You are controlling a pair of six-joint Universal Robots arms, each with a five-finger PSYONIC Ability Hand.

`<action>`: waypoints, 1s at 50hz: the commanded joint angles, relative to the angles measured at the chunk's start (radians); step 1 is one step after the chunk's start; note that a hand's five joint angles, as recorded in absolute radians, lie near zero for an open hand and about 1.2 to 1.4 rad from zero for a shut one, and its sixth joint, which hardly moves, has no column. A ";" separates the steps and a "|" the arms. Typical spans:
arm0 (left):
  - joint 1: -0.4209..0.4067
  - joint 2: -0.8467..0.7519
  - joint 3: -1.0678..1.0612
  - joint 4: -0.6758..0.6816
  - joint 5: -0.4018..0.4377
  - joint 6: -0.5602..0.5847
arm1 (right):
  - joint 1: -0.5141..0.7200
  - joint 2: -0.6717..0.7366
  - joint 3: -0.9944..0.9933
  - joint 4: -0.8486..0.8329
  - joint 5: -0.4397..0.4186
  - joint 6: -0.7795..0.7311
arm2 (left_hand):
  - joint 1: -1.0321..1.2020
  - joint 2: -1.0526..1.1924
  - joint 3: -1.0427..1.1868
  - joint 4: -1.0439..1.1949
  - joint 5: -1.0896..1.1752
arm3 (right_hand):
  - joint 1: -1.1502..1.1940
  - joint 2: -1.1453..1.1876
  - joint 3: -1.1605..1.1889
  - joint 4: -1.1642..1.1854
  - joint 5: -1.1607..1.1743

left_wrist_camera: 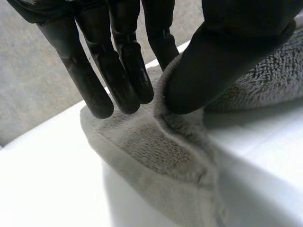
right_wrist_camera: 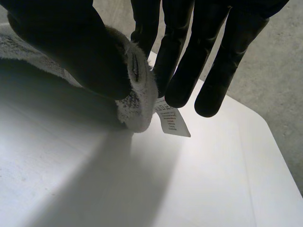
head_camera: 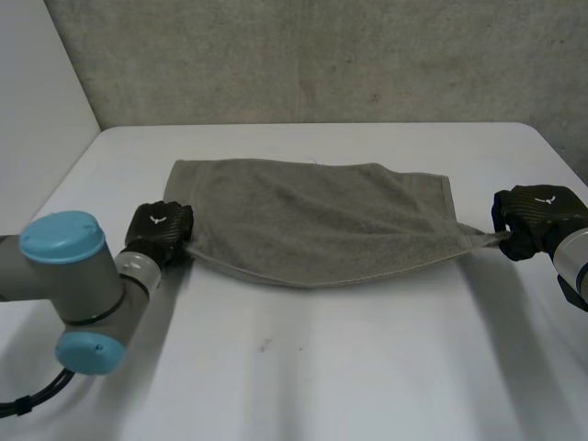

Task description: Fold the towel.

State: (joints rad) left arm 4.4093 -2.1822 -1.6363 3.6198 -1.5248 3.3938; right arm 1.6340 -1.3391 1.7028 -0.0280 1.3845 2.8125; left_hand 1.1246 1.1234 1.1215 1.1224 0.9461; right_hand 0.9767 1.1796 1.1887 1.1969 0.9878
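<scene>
A grey towel (head_camera: pixel 312 220) lies spread across the middle of the white table (head_camera: pixel 322 367). My left hand (head_camera: pixel 161 228) is at its near left corner. In the left wrist view the thumb (left_wrist_camera: pixel 222 56) presses a raised fold of the towel (left_wrist_camera: pixel 156 151) against straight fingers (left_wrist_camera: pixel 128 80), pinching it. My right hand (head_camera: pixel 533 219) holds the near right corner, pulled out to a point and lifted slightly off the table. In the right wrist view the thumb (right_wrist_camera: pixel 71 42) and fingers (right_wrist_camera: pixel 182 71) pinch that corner (right_wrist_camera: pixel 139 99), and a white label (right_wrist_camera: pixel 171 120) hangs from it.
A grey wall rises behind the table's far edge. Bare tabletop stretches between the towel and the near edge. My left arm, with its light-blue caps (head_camera: pixel 60 234), reaches in from the near left.
</scene>
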 commanded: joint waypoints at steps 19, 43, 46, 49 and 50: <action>0.179 0.522 -0.384 -0.636 0.241 0.777 | -0.057 -0.089 0.123 0.507 0.080 -0.783 | 0.272 0.273 0.275 0.274 0.276 | 0.420 0.217 0.208 0.199 0.234; 0.039 -0.033 0.187 -0.148 0.275 0.587 | 0.145 0.379 -0.410 0.142 0.226 -0.490 | 0.272 0.273 0.275 0.274 0.276 | 0.420 0.217 0.208 0.199 0.234; 0.024 -0.111 0.277 -0.148 0.269 0.582 | 0.148 0.448 -0.482 0.102 0.229 -0.487 | 0.272 0.273 0.275 0.274 0.276 | 0.420 0.217 0.208 0.199 0.234; 0.021 -0.174 0.352 -0.150 0.240 0.584 | 0.164 0.506 -0.548 0.060 0.235 -0.489 | 0.272 0.273 0.275 0.274 0.276 | 0.420 0.217 0.208 0.199 0.234; 0.021 -0.198 0.386 -0.150 0.221 0.582 | 0.165 0.526 -0.572 0.044 0.237 -0.490 | 0.272 0.273 0.275 0.274 0.276 | 0.420 0.217 0.208 0.199 0.234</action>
State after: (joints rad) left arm 4.4421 -2.2536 -1.4080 3.4773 -1.2567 3.9789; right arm 1.7874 -0.9297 1.2597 0.0932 1.6107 2.3291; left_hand 1.2095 1.2171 1.2156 1.2176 1.0383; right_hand 0.9767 1.1798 1.1888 1.1969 0.9919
